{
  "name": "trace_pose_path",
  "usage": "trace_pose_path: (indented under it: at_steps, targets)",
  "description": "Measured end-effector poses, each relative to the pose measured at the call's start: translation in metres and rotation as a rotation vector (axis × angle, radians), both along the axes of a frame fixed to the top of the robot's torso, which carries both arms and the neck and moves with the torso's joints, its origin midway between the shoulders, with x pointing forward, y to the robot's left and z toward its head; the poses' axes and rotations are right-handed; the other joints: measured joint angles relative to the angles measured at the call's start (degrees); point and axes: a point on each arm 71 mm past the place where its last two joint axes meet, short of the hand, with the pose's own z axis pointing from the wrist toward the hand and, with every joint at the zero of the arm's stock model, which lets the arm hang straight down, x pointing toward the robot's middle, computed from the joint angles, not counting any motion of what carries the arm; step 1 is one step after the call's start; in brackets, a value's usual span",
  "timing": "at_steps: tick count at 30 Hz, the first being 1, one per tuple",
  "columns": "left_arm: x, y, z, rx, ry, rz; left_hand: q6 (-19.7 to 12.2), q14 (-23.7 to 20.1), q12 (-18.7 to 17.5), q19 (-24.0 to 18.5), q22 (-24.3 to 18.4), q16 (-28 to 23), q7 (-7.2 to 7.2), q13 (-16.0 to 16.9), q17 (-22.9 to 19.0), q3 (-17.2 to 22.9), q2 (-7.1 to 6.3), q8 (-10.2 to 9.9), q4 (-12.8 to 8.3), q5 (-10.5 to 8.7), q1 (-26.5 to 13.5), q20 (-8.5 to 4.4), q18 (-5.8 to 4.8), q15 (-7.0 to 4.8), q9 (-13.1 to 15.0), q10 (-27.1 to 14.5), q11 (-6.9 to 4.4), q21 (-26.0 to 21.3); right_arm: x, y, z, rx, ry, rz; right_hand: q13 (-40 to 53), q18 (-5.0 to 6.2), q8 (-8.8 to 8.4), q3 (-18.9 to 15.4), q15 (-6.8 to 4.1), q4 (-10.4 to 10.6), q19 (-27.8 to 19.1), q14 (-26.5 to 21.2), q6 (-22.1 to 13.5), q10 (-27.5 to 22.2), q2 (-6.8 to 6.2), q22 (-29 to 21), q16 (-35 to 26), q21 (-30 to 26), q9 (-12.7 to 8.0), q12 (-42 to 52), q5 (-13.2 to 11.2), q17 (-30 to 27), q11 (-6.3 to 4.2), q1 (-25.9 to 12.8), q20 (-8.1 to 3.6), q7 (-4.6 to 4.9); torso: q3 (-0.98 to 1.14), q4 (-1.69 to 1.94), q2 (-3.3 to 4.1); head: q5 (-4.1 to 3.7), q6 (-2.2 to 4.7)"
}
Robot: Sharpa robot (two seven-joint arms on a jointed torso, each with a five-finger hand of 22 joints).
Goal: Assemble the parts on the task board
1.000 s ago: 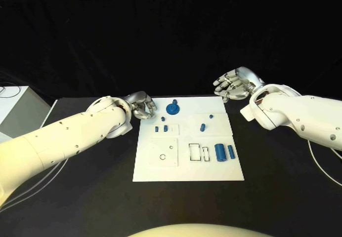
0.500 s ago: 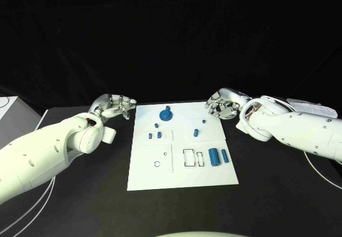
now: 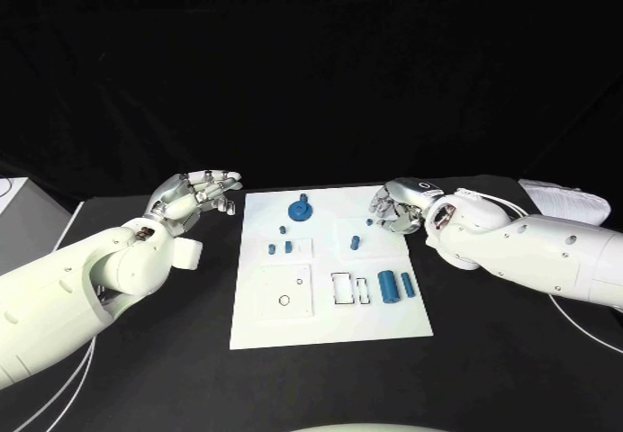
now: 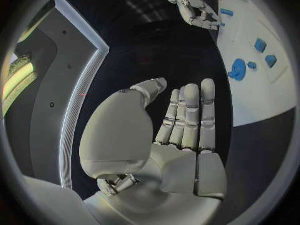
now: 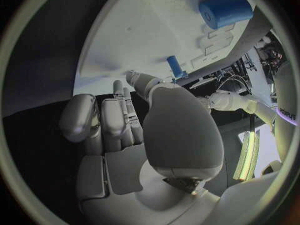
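Two hands, nothing held: left hand (image 3: pixel 194 196) spread at ten o'clock, right hand (image 3: pixel 400 205) loosely curled at the task board (image 3: pixel 325 319) edge, two o'clock. Approach step; next, picking a part.

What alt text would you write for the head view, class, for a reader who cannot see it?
A white task board lies mid-table on a black table, carrying small blue parts, among them a round blue disc piece and two blue cylinders. The left hand hovers open beside the board's far left corner; the right hand is at its far right edge, holding nothing visible.

Small blue parts (image 3: pixel 287 246) (shapes too small to tell)
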Motion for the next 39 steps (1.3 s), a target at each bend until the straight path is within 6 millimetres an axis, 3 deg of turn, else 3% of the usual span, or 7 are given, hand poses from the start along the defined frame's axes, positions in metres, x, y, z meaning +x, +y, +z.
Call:
trace_pose_path:
  at_steps: [13,26,39]
  targets:
    - [-0.003,-0.001,0.003,-0.027,-0.02,-0.02,-0.2,0.0,-0.4,0.0,-0.2,0.0,0.2,-0.2,0.0,-0.2,-0.23,0.0,-0.2,0.0,0.2,-0.01,-0.03,0.0,-0.1,0.0,0.0,-0.3,0.0,0.01,-0.008,-0.041,0.005,0.009,0.0,0.01,0.0,-0.1,0.0,0.4,-0.4,0.0,-0.1,-0.8,-0.52,0.5,1.3,0.2,0.5,0.0,0.0,0.5,0.19,-0.5,0.41,-0.09,-0.01,0.07,0.0,0.3,-0.53]
    - [-0.004,-0.001,0.003,-0.025,-0.019,-0.021,-0.6,0.0,-0.7,0.2,-0.3,0.0,0.61,-0.4,0.0,-0.5,0.09,0.0,-0.2,0.0,0.6,0.19,-0.04,0.0,-0.3,0.0,0.0,-0.5,-0.001,0.018,-0.009,-0.039,0.005,0.021,0.4,0.0,0.45,0.2,0.0,0.7,-0.4,0.0,1.1,-0.6,-0.5,1.2,2.9,0.9,1.2,0.0,1.1,0.9,-0.02,-0.5,0.4,-0.22,0.1,-0.08,-0.01,0.59,-0.66]
    - [-0.005,-0.003,0.003,-0.019,-0.018,-0.027,-0.6,0.0,-0.9,0.4,-0.4,0.0,0.61,-0.6,0.0,-0.6,0.09,0.0,-0.3,0.0,1.0,0.4,-0.05,0.0,-0.4,-0.2,0.21,-0.5,0.002,0.024,-0.008,-0.066,-0.001,0.01,0.7,0.01,1.56,0.9,-0.01,0.8,-0.4,0.0,2.9,0.2,0.54,2.0,3.5,1.5,2.0,0.4,1.4,0.9,-0.2,-0.1,0.4,-0.85,0.1,-0.06,0.02,0.73,-0.99]
